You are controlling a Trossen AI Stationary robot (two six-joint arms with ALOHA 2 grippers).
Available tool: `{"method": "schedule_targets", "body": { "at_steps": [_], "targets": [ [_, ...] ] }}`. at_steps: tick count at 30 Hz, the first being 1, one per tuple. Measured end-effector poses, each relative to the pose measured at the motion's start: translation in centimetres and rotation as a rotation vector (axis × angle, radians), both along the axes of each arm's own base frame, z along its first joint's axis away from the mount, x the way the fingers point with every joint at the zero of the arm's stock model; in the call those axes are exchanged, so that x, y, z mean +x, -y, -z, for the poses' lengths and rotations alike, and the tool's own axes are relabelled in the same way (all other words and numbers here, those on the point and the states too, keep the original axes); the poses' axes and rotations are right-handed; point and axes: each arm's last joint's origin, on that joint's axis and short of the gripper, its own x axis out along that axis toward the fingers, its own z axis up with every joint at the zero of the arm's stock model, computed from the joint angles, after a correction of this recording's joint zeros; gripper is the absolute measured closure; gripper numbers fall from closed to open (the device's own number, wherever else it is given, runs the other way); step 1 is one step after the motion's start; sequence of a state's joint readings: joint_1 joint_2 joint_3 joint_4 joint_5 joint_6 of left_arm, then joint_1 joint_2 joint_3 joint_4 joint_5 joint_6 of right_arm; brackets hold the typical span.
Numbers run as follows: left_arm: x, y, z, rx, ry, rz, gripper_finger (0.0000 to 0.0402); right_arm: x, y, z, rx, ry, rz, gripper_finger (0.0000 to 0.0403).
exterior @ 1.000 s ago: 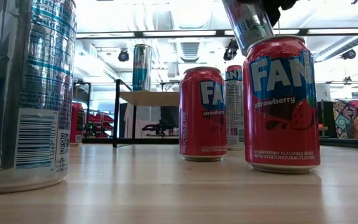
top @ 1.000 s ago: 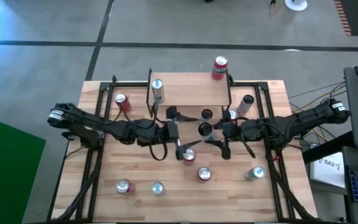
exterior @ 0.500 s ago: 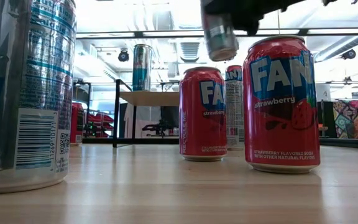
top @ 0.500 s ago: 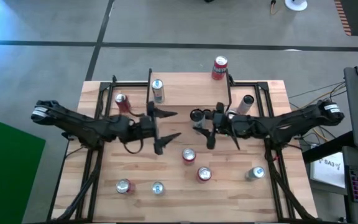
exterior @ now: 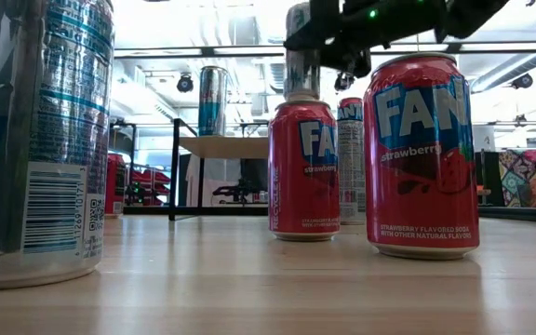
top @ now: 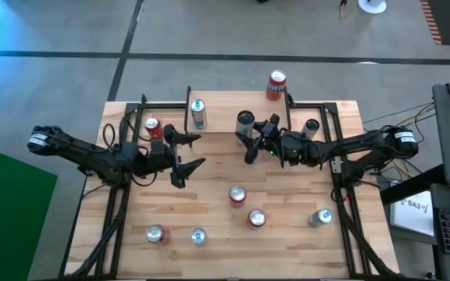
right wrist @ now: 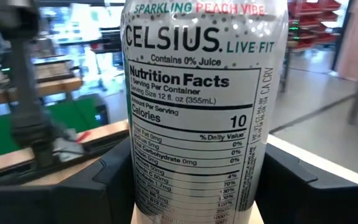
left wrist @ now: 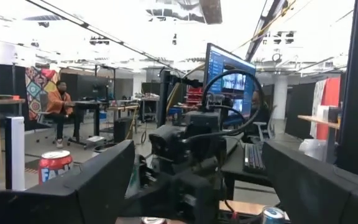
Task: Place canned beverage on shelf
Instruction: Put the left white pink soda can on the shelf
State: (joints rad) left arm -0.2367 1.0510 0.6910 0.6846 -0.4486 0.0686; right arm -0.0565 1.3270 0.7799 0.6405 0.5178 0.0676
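My right pincer (top: 248, 139) grips a silver Celsius can (right wrist: 197, 106) upright between its fingers, held in the air just in front of the shelf (top: 229, 113), beside a blue can (top: 198, 114). My left pincer (top: 184, 151) hangs open over the surface (top: 287, 234).

1. The high view looks straight down from well above, taking in the whole table (top: 170, 199), both arms and floor around it.
2. The low view sits at table height, very near a blue can (exterior: 40, 140), facing level across to the shelf (exterior: 231, 146) and the room.
3. The left wrist view faces level across the table toward the right arm (left wrist: 191, 149) and the room behind.
4. The right wrist view is pressed close to a Celsius can (right wrist: 204, 106).
5. High and low views share the red cans (top: 237, 195) and the shelf.
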Motion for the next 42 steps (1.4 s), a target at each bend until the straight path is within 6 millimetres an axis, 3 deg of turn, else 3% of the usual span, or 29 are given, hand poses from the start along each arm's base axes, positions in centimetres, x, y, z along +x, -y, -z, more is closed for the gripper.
{"method": "schedule_targets", "body": {
  "at_steps": [5,17,29,42],
  "targets": [
    [-0.1,-0.1,0.2,0.020,-0.014,-0.024,0.0063,0.3,1.4,0.7,0.008,0.003,0.105,0.0171],
    [-0.1,-0.2,0.2,0.035,-0.029,-0.080,0.0063,0.9,3.8,1.9,-0.049,-0.018,0.178,0.0171],
    [-0.1,-0.3,0.3,0.042,-0.033,-0.086,0.0063,2.5,4.4,1.7,-0.090,-0.022,0.191,0.0171],
    [0.0,-0.3,0.3,0.047,-0.038,-0.089,0.0063,3.5,4.8,1.2,-0.054,-0.054,0.351,0.0171]
  ]
}}
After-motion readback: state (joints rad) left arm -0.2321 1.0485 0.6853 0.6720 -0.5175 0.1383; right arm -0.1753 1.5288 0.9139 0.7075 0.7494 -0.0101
